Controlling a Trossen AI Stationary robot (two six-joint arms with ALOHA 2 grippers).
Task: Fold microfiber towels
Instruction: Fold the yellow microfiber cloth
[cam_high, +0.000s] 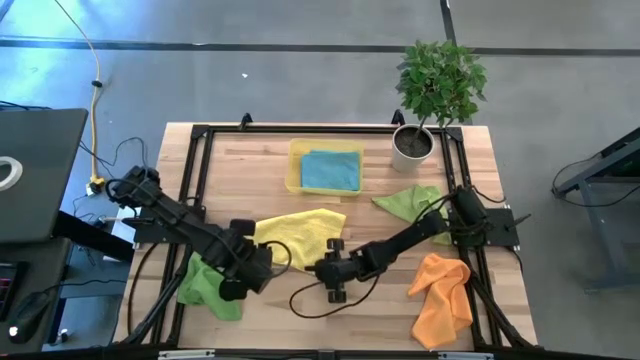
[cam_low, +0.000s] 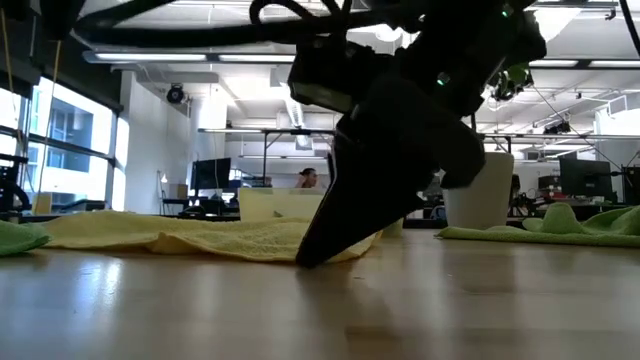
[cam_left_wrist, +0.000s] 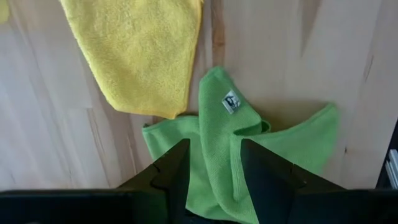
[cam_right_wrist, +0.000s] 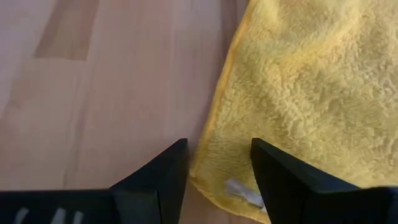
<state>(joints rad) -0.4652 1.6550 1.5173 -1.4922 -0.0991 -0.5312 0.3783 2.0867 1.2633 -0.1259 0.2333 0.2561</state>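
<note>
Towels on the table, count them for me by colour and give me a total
Yellow towel: 1
Blue towel, lying in the tray: 1
Green towels, one at the left front and one by the plant pot: 2
Orange towel: 1
Total: 5 towels

Bright, even light (low view backlit)
</note>
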